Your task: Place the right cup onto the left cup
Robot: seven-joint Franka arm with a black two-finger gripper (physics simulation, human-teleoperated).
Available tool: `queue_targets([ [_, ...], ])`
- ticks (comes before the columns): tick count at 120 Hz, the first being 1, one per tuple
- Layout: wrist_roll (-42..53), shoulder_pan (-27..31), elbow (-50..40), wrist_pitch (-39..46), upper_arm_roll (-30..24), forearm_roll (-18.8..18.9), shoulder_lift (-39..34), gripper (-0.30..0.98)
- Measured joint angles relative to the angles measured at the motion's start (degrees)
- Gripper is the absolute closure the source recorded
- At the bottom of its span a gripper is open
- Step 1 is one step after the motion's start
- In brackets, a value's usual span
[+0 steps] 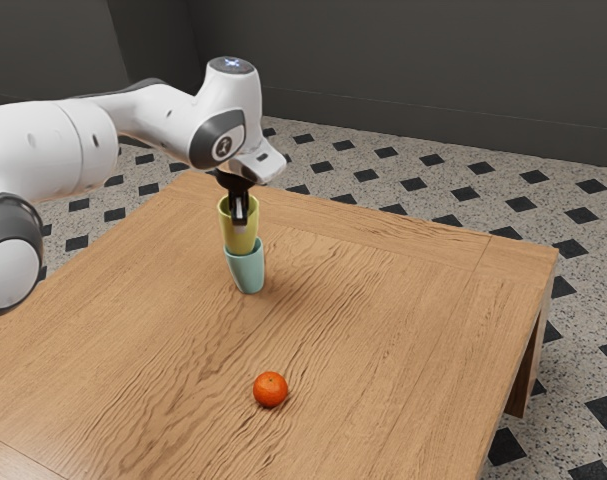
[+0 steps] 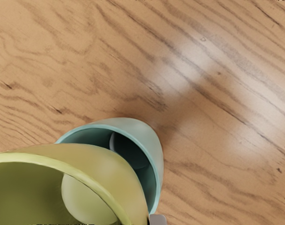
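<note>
My gripper [image 1: 240, 214] is shut on the wall of the yellow-green cup [image 1: 239, 236] near its rim. That cup hangs upright with its base at the mouth of the teal cup [image 1: 247, 269], which stands on the table; how far the base reaches inside cannot be told. In the wrist view the yellow-green cup [image 2: 100, 164] overlaps the teal cup [image 2: 153, 140], leaving a crescent of the teal opening visible along one side. A grey fingertip [image 2: 157, 219] lies against the outside of the yellow-green wall.
An orange fruit [image 1: 271, 390] rests on the wooden table [image 1: 383, 300], toward the near side in the exterior view and well apart from both cups. The table's far edge runs behind the cups.
</note>
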Motion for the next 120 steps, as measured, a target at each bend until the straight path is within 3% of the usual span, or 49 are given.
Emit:
queue_targets([
  [59,1.13,0.18,1.67,0.19,-0.79,-0.25,2.18,0.78],
  [88,1.52,0.11,1.22,-0.56,-0.80,-0.63,0.59,0.29],
  [120,1.84,0.18,0.55,-1.96,-0.78,-0.58,-1.71,0.08],
])
